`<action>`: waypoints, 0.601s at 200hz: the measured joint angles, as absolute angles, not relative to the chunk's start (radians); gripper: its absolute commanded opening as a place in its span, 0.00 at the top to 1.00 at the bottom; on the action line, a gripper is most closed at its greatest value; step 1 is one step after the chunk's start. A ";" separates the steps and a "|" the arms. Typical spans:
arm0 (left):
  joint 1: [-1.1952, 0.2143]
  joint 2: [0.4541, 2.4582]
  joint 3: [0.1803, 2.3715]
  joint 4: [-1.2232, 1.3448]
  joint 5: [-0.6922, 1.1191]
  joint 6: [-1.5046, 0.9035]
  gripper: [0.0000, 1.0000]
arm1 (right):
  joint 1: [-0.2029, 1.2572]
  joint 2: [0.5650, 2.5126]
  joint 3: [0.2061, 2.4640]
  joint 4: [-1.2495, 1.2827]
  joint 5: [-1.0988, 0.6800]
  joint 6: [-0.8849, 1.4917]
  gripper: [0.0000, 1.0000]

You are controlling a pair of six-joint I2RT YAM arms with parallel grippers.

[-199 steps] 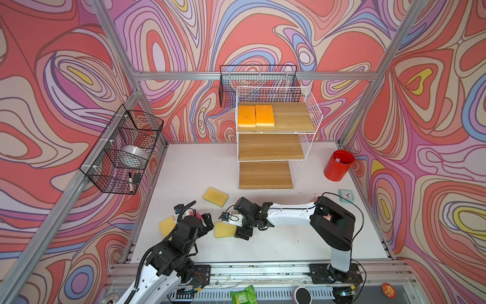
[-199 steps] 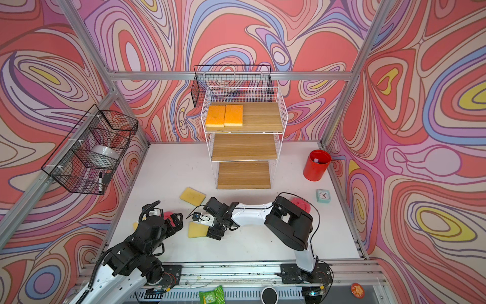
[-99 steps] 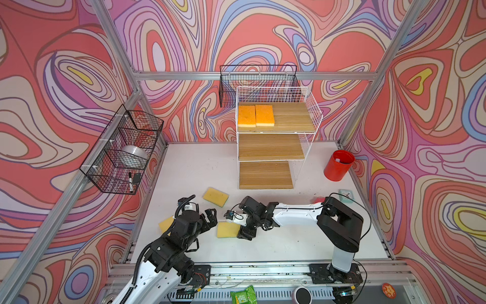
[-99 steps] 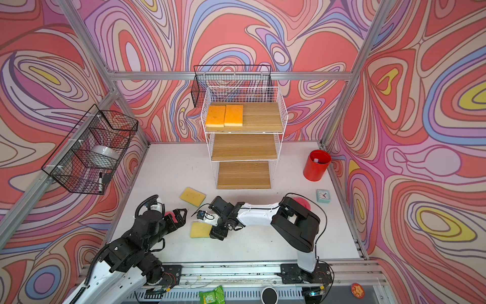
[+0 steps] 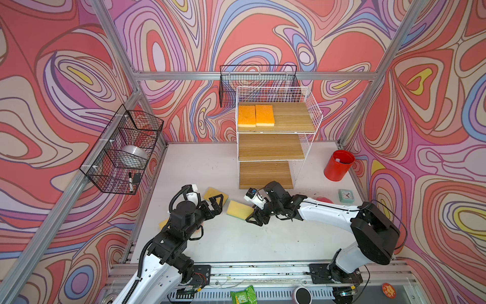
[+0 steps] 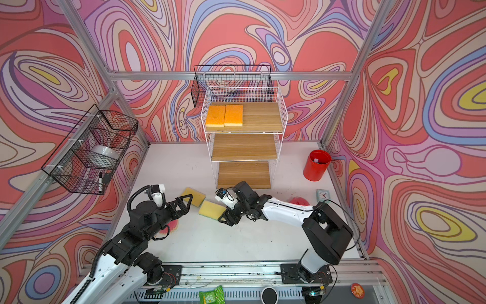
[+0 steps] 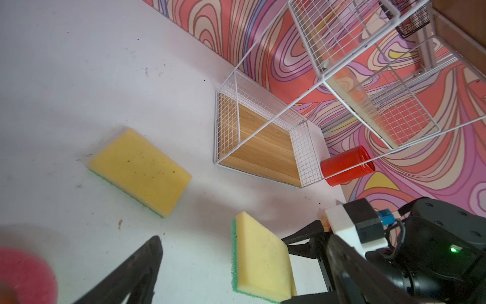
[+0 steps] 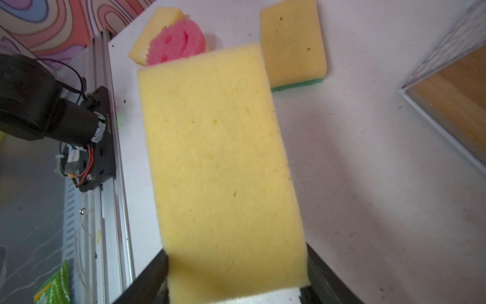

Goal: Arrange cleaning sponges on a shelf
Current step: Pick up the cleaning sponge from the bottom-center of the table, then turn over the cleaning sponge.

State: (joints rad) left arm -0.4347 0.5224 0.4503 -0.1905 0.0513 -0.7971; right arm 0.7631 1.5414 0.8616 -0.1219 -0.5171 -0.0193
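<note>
Two orange sponges (image 5: 246,115) on shelf (image 5: 289,117); right jaws pinch one green-backed sponge (image 7: 263,258), left jaws spread; pink sponge (image 8: 176,39) half-hidden.

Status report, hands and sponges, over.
Right hand gripping yellow sponge, tilted up. Left hand open by second sponge. Two orange sponges on shelf top. Hands close.

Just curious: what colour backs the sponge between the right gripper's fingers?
Green, on that sponge; left wrist view shows it best.

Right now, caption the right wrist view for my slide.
Right gripper grips a yellow sponge; a green-backed sponge and a pink smiley sponge lie beyond.
</note>
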 measured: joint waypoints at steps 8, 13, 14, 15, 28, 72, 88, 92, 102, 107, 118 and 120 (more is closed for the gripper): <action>-0.422 0.542 0.418 -0.123 0.086 -0.799 0.00 | 0.741 1.522 0.844 -0.104 -0.542 0.015 0.29; -0.416 0.555 0.404 -0.089 0.103 -0.801 0.00 | 0.730 1.512 0.835 -0.095 -0.558 0.032 0.29; -0.416 0.558 0.402 -0.082 0.106 -0.801 0.00 | 0.728 1.510 0.833 -0.094 -0.559 0.035 0.28; -0.416 0.561 0.400 -0.075 0.109 -0.801 0.00 | 0.726 1.509 0.832 -0.092 -0.562 0.038 0.29; -0.411 0.612 0.376 0.027 0.158 -0.804 0.00 | 0.690 1.488 0.811 -0.064 -0.610 0.091 0.29; -0.398 0.699 0.328 0.345 0.279 -0.811 0.00 | 0.593 1.453 0.772 0.038 -0.776 0.253 0.29; -0.378 0.725 0.320 0.454 0.328 -0.820 0.00 | 0.568 1.452 0.772 0.077 -0.839 0.310 0.29; -0.375 0.734 0.319 0.480 0.339 -0.824 0.00 | 0.563 1.452 0.772 0.086 -0.855 0.320 0.29; -0.366 0.759 0.318 0.546 0.370 -0.834 0.00 | 0.555 1.453 0.772 0.107 -0.889 0.348 0.29; -0.364 0.772 0.316 0.579 0.384 -0.840 0.00 | 0.550 1.453 0.772 0.118 -0.908 0.362 0.29; -0.359 0.806 0.305 0.664 0.415 -0.855 0.00 | 0.548 1.453 0.772 0.138 -0.940 0.389 0.29; -0.359 0.810 0.303 0.675 0.419 -0.857 0.00 | 0.547 1.453 0.772 0.143 -0.946 0.395 0.29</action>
